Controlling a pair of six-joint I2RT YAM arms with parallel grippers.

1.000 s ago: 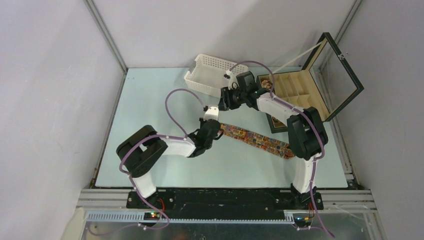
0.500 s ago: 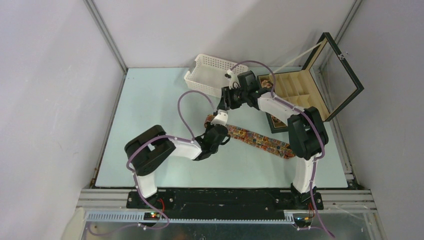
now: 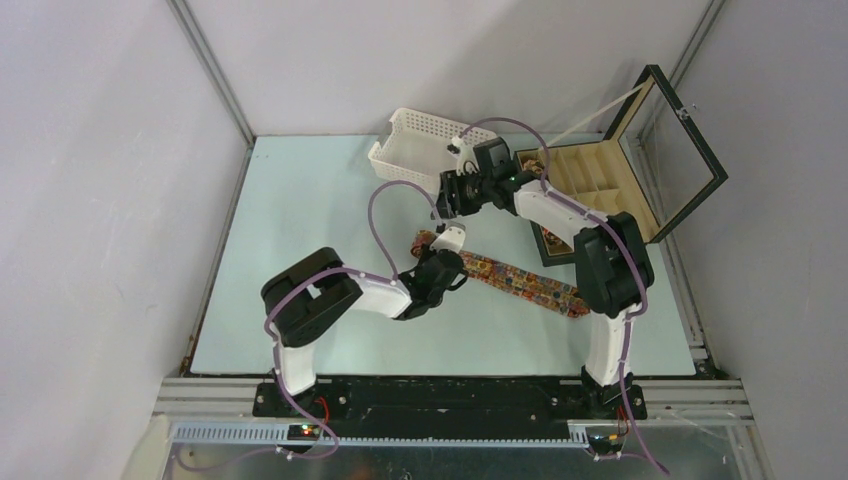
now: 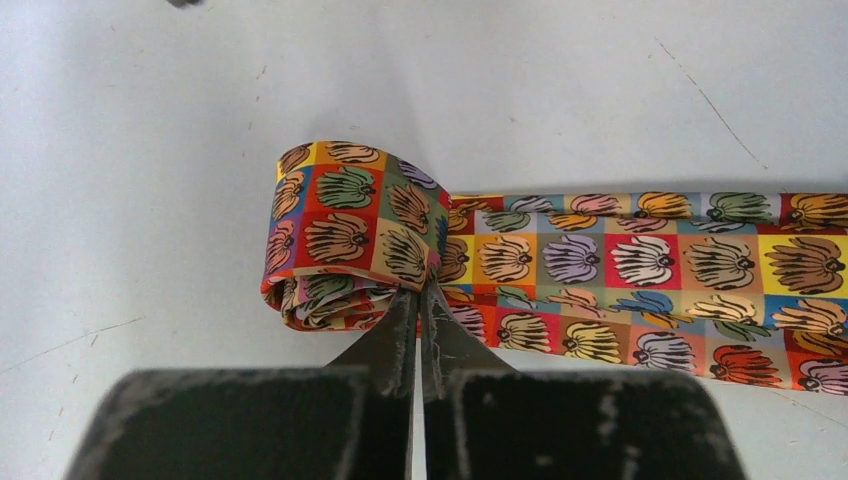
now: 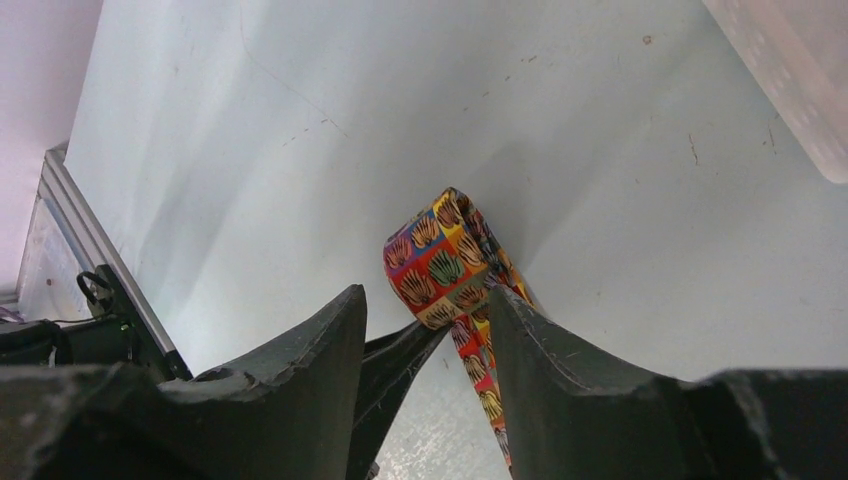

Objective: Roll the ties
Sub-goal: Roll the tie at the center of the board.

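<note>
The left hand (image 4: 420, 310) is clamped on the necktie (image 4: 620, 260) coil at its fingertips. The right hand (image 5: 425, 300) stands apart, empty. The fabric looks soft and slippery, so pinch the coil's edge.

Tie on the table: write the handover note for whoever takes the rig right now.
Left gripper: shut, pinching the tie at its rolled end.
Right gripper: open, holding nothing, poised above the coil.
Tie: on the table, a small coil at one end, the rest lying flat and running right, past the open black box.
Done: the roll is started.
Left: roll up the flat length. Whether other ties wait cannot be told.
</note>
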